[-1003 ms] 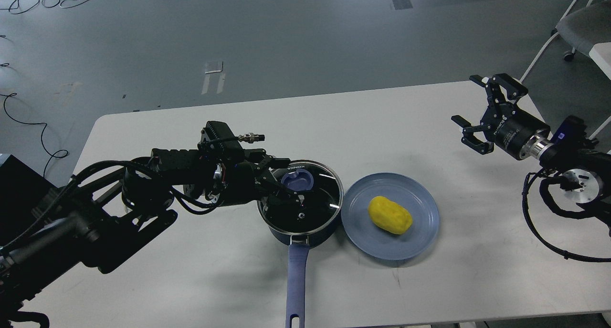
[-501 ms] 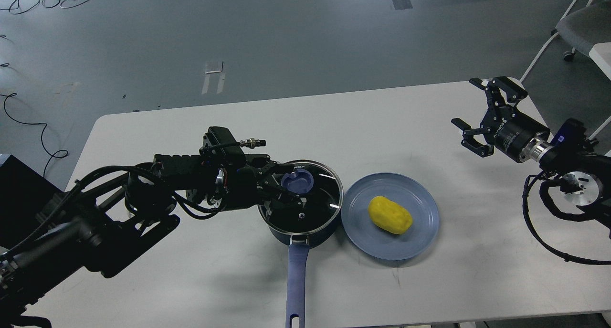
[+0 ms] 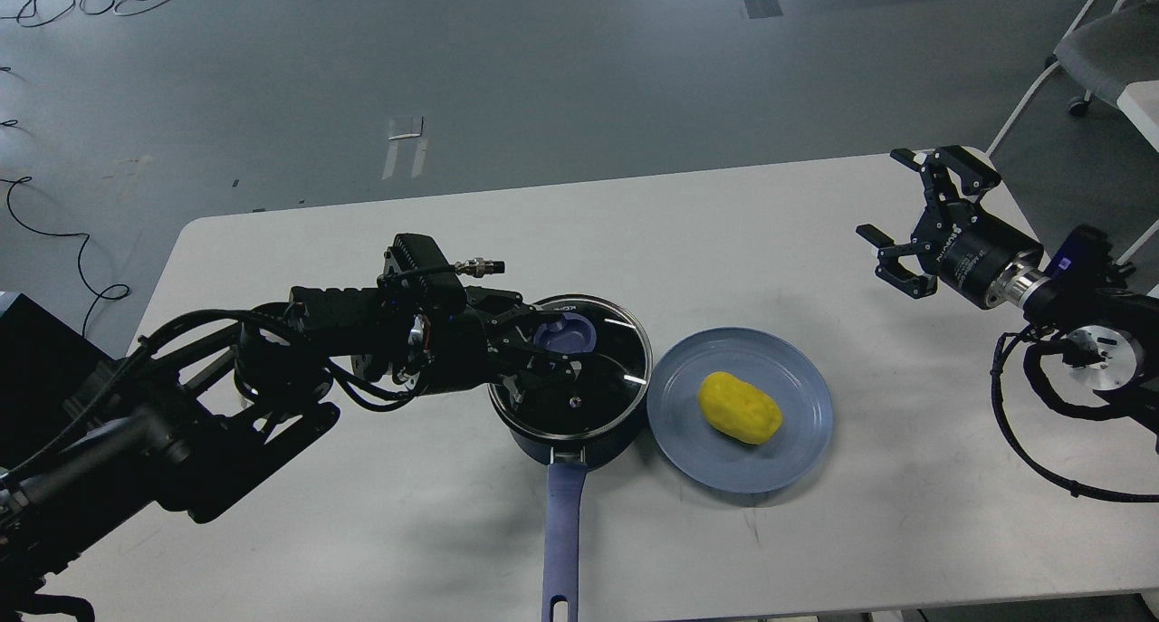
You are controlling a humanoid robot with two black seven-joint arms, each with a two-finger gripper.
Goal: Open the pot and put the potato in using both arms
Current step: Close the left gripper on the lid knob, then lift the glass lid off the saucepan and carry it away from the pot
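From my head view, the pot [image 3: 570, 396] stands on the white desk [image 3: 299, 522] near the middle, its long blue-purple handle [image 3: 563, 536] pointing toward me. The glass lid [image 3: 589, 377] sits on the pot with its blue knob [image 3: 564, 335] toward the far side of the rim. My left end effector [image 3: 543, 337] reaches in from the left and has its fingers closed around that knob, grasping it. Whether the lid is lifted off the rim or resting on it I cannot tell. Just right of the pot, nearly touching it, lies a flat blue plate [image 3: 797, 450] with the yellow potato [image 3: 740, 408] lying on it, about at its centre. My right end effector [image 3: 914, 215] hangs above the desk's far right edge, well apart from the plate, its fingers spread wide and holding nothing.
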